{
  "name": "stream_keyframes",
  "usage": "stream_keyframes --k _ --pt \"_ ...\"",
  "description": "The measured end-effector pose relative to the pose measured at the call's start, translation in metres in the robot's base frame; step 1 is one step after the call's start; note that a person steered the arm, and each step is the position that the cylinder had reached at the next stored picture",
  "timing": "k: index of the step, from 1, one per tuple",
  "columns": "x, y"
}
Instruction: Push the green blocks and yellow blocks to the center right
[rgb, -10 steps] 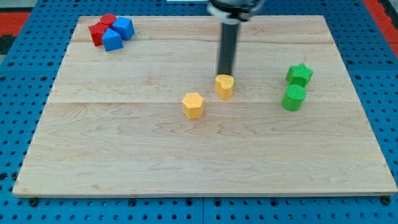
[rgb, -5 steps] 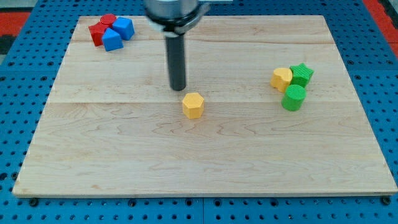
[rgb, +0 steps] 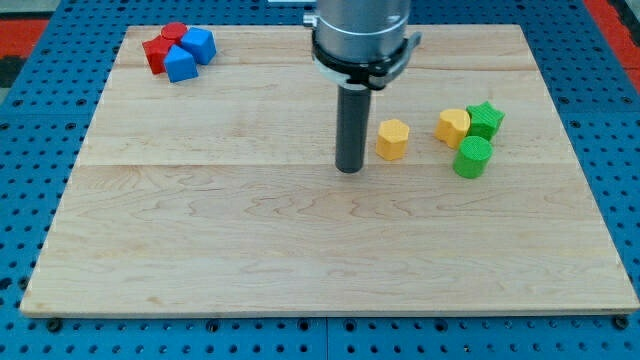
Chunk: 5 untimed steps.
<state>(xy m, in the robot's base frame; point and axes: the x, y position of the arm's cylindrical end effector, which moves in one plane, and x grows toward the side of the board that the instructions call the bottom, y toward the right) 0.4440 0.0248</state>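
You're seeing my tip (rgb: 350, 170) sitting just off the yellow hexagonal block (rgb: 392, 139) at its 8 o'clock, not touching. No jaws, just a rod. Yellow heart-ish block (rgb: 452, 127), green star (rgb: 484, 119) & green cylinder (rgb: 472, 157) are clustering at 3 o'clock, probably parked there already.

Arm: you see its grey wrist housing (rgb: 360, 35) entering from the view's top, near the middle.
Rod: dark, straight, upright.
My tip (rgb: 349, 170): your rod's lower end rests on the desk.
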Motion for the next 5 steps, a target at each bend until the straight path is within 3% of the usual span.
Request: stream_keyframes --k 3,5 --pt "-0.035 0.024" --pt "-0.035 0.096"
